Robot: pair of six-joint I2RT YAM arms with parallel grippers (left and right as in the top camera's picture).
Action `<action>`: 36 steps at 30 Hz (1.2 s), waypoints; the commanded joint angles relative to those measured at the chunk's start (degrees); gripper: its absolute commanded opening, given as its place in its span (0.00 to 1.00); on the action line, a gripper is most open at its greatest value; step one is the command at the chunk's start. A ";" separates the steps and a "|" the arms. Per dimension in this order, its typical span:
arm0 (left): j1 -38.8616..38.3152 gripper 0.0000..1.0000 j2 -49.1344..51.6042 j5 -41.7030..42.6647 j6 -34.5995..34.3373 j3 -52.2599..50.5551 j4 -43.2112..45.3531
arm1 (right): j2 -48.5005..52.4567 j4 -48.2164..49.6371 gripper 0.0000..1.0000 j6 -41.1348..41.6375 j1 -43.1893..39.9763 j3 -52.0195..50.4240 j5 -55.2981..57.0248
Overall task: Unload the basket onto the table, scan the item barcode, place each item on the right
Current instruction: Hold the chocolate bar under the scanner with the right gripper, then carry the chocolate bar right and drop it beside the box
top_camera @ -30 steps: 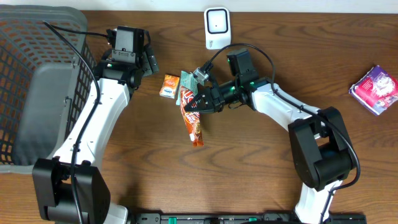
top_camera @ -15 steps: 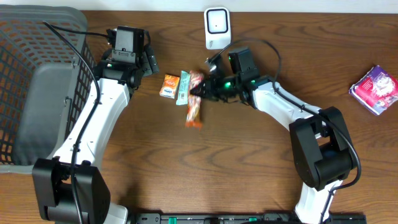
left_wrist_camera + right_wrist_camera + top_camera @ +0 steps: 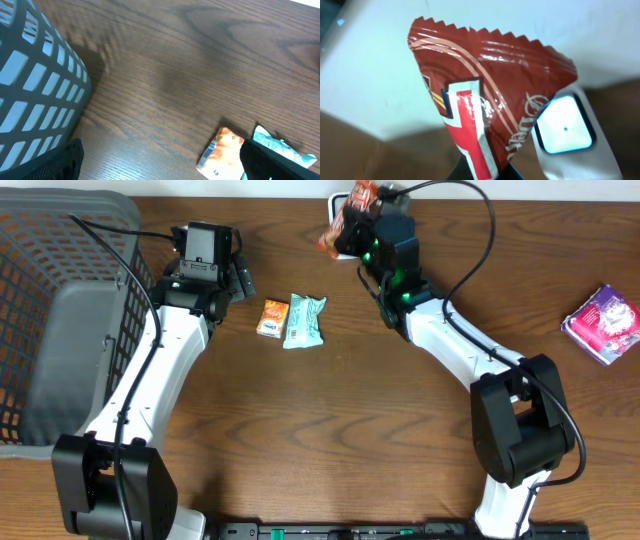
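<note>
My right gripper (image 3: 362, 228) is shut on a red snack wrapper (image 3: 350, 212) and holds it up at the table's far edge, right in front of the white barcode scanner (image 3: 337, 204), which it mostly hides from above. In the right wrist view the red wrapper (image 3: 490, 95) rises from my right gripper (image 3: 487, 169), with the scanner's lit window (image 3: 565, 127) just behind it to the right. My left gripper (image 3: 241, 280) hangs open and empty over the table, left of an orange packet (image 3: 272, 318) and a teal packet (image 3: 304, 320).
A dark plastic basket (image 3: 60, 310) fills the left side and shows as a grid wall (image 3: 35, 90) in the left wrist view. The orange packet (image 3: 225, 150) and teal packet (image 3: 280, 145) lie by my left gripper (image 3: 280, 162). A purple packet (image 3: 603, 323) lies far right.
My right gripper has lifted the red wrapper off the table beside the teal packet and carried it up and back to the scanner. The left arm has not moved.
</note>
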 commanded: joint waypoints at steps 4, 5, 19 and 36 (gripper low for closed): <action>0.24 0.99 0.11 -0.33 -0.50 -0.04 0.02 | 8.66 -0.17 0.01 4.81 -1.33 12.59 3.17; 0.24 0.99 0.11 -0.33 -0.50 -0.04 0.02 | 10.38 -1.22 0.01 4.74 -1.31 15.28 2.75; 0.24 0.99 0.11 -0.35 -0.50 -0.04 0.02 | 21.97 -21.44 0.01 4.17 -6.25 36.26 -0.07; 0.24 0.99 0.11 -0.33 -0.50 -0.04 0.02 | 11.34 -55.25 0.01 3.91 -30.47 37.73 -1.73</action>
